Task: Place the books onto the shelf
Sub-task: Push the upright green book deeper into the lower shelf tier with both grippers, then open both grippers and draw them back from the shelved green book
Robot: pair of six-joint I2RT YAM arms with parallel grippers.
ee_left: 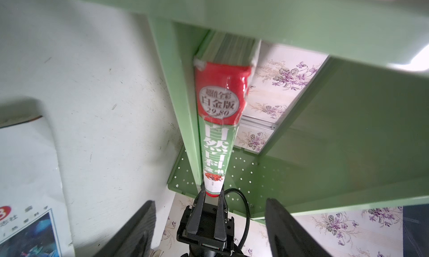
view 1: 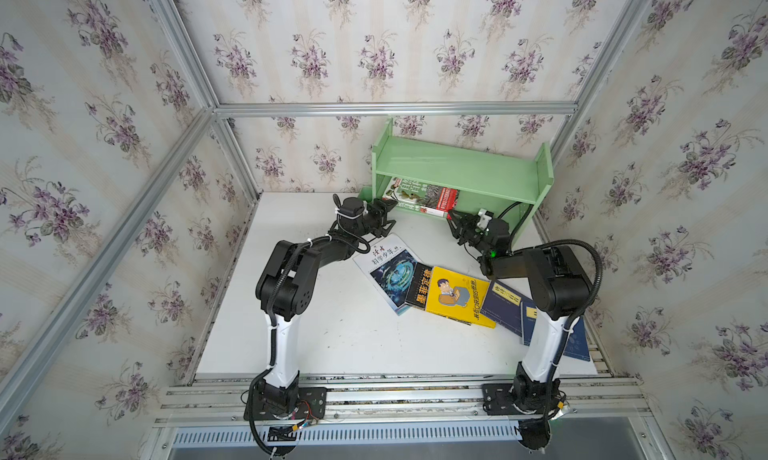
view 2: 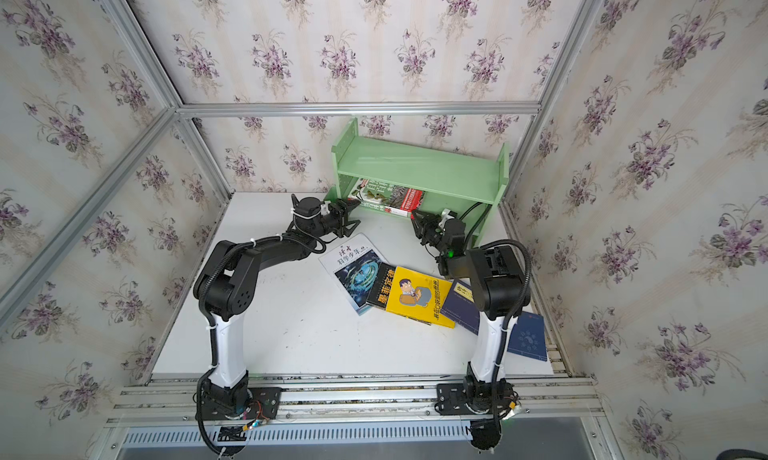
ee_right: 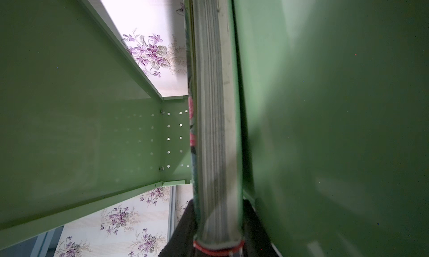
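The green nature book (view 1: 422,196) with a red band lies cover-up in the lower tier of the pale green shelf (view 1: 457,163), its spine (ee_left: 218,137) along the front edge. My right gripper (view 1: 453,221) is shut on the book's right end; its page edge (ee_right: 216,151) runs out from between the jaws. My left gripper (view 1: 390,212) stands open just off the book's left end, touching nothing. On the table lie the white-blue swirl book (view 1: 388,271), the black one (view 1: 419,287), the yellow cartoon one (view 1: 457,296) and two navy ones (view 1: 505,302), (view 2: 528,337), overlapping in a row.
The shelf stands at the back right against the flowered wall, and its upper board (view 2: 419,163) holds nothing. Aluminium frame posts (view 1: 232,154) border the white table (view 1: 332,337). My right arm (view 1: 548,287) hangs over the navy books.
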